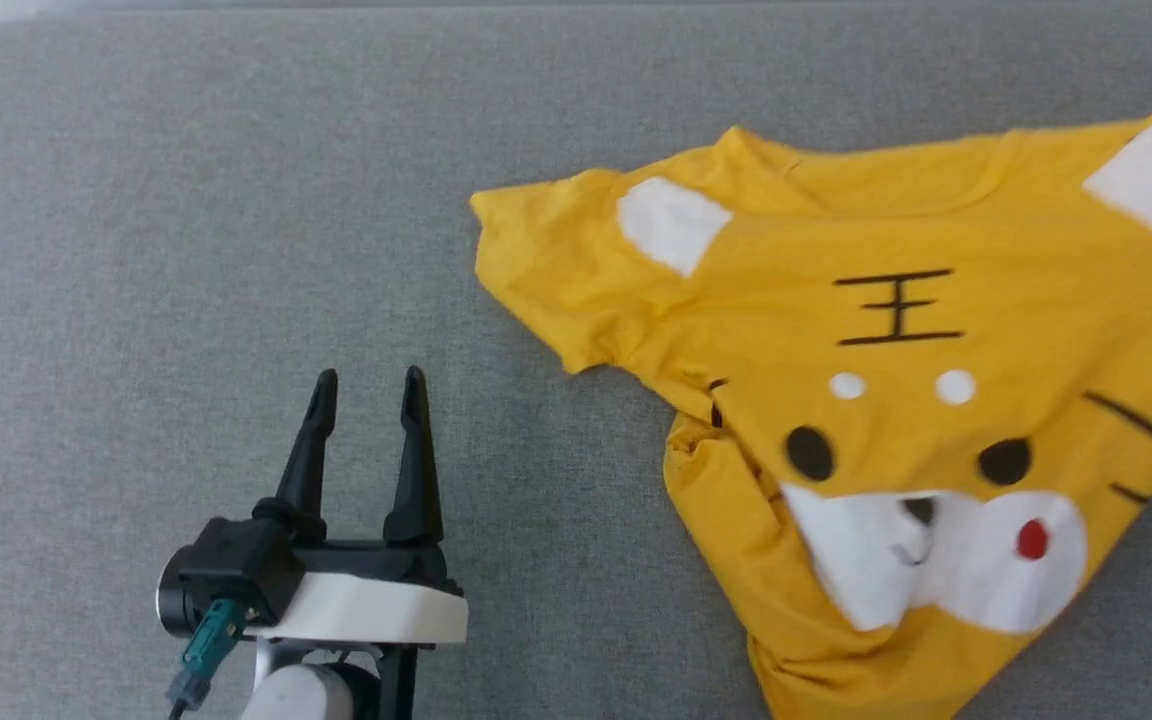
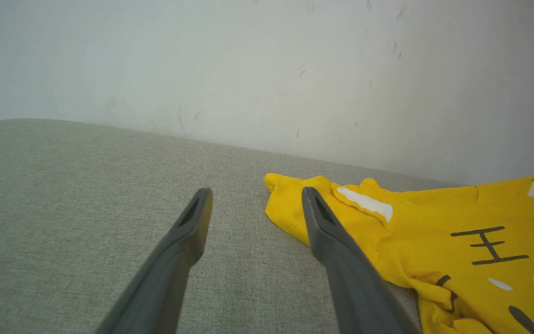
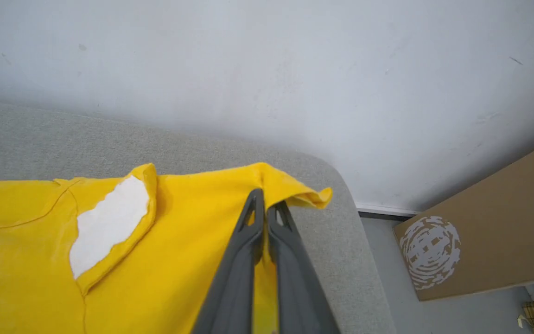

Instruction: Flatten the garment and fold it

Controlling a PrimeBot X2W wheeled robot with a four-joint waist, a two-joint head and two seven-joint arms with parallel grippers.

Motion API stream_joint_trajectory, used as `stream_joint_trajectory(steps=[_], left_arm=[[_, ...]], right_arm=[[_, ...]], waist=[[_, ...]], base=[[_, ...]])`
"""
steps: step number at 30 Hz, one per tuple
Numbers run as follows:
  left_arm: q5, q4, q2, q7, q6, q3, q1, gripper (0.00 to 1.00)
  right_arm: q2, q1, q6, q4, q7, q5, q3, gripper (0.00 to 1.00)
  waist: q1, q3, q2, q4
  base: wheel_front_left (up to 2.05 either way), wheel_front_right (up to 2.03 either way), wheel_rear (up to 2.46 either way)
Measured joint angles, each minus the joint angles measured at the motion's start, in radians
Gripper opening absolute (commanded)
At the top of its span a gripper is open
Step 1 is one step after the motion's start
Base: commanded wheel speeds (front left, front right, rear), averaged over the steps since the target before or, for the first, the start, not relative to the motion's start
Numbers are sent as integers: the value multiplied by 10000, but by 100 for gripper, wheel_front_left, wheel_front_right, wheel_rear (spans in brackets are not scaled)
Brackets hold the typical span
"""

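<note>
The garment (image 1: 896,400), a bright yellow T-shirt with white patches, black strokes, black dots and a red dot, lies rumpled on the right half of the grey cushion (image 1: 236,200). My left gripper (image 1: 368,382) stands open over bare cushion, left of the shirt's near sleeve (image 1: 546,260). In the left wrist view that sleeve (image 2: 290,208) lies just beyond the open left gripper (image 2: 255,195). My right gripper (image 3: 265,202) is shut on a raised fold of the garment (image 3: 179,241) near its far sleeve edge, close to the cushion's corner.
A pale wall (image 2: 267,69) rises behind the cushion. In the right wrist view the cushion's rounded corner (image 3: 341,222) drops to a floor (image 3: 457,315) where a brown cardboard box (image 3: 485,232) leans. The cushion's left half lies bare.
</note>
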Motion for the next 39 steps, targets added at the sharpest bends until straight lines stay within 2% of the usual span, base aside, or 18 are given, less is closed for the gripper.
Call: stream_joint_trajectory(steps=[5,9,15,16,17,18,19,23,27,31,35,39], left_arm=[[27,132,-192,0,-90,-36,-230,100],[115,205,-297,0,-182,-52,-424,100],[207,385,-380,0,-219,-71,-644,100],[217,416,-382,0,-221,-69,-670,100],[224,456,-382,0,-236,-73,-715,100],[240,481,-384,0,-288,-65,-760,100],[257,508,-384,0,-295,-67,-788,100],[280,642,-387,-2,-307,-44,-807,100],[276,704,-376,-2,-307,29,-794,100],[249,679,-339,0,-307,157,-649,100],[182,623,-276,-2,-301,261,-296,100],[150,570,-205,0,-297,293,-22,100]], right_arm=[[-894,-516,0,957,-17,-276,-523,0],[-1262,-515,6,1858,-470,-792,-1037,0],[-963,-500,8,2917,-1089,-1020,-1335,0],[-882,-501,8,3030,-1158,-1047,-1336,4],[-798,-502,8,3156,-1223,-1076,-1344,16],[-702,-502,8,3266,-1271,-1108,-1344,34],[-629,-502,8,3354,-1337,-1133,-1338,100],[-395,-514,8,3488,-1599,-1103,-1358,100],[12,-511,8,3009,-1871,-658,-1377,100],[706,-225,8,1852,-2027,52,-1258,100],[1672,894,8,387,-2136,518,-1162,100],[2548,2294,8,-936,-2755,364,-1101,100]], waist=[[1,452,0,129],[0,815,0,254],[1,1273,0,356],[1,1318,0,353],[1,1348,0,340],[0,1361,0,315],[0,1358,0,288],[-1,1163,0,184],[-2,815,0,82],[-2,373,0,-25],[-3,-98,0,-136],[-4,-540,0,-234]], base=[[0,0,0],[0,0,0],[0,0,0],[0,0,0],[0,0,0],[0,0,0],[0,0,0],[0,0,0],[0,0,0],[0,0,0],[0,0,0],[0,0,0]])
